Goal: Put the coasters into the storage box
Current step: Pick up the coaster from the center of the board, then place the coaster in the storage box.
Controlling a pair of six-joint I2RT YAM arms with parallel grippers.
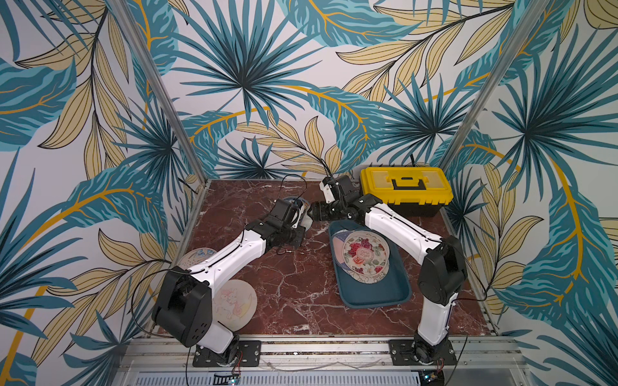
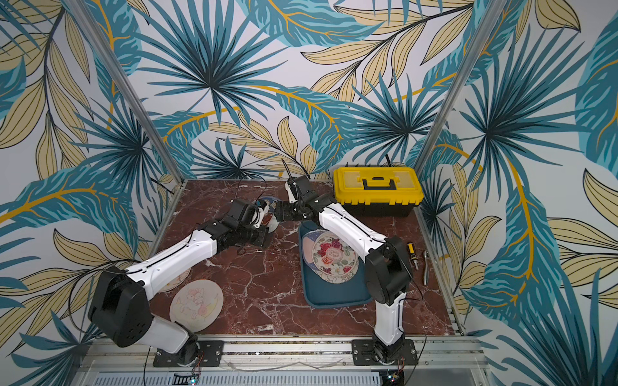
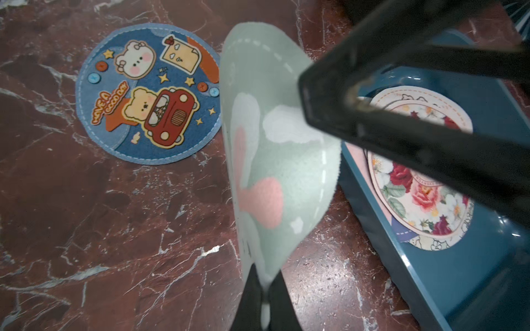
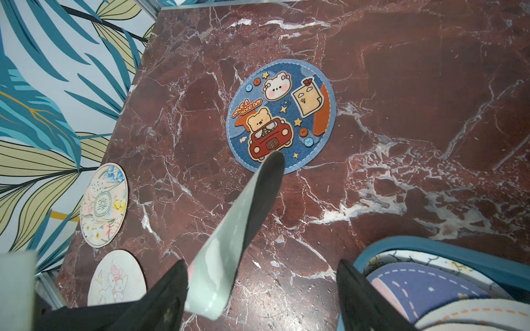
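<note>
Handover: left claw [image 3: 265, 286] pinches mint coaster [image 3: 275, 160]; right claw [image 4: 262, 266] gapes around it. Clamp right before left frees, then storage box [image 3: 473, 272].

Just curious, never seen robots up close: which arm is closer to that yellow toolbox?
The right arm. Its forearm passes just in front of the yellow toolbox. The left arm, holding a mint coaster, reaches in from the opposite side and ends well short of it.

A round blue denim-look fabric coaster [image 3: 147, 94] with cartoon bears and a red car reads "HAVE A GOOD DAY" in orange capitals. The rose-patterned round coaster [image 3: 415, 197] and the pale floral round coaster [image 4: 103, 205] have centre lettering too small to read.
</note>
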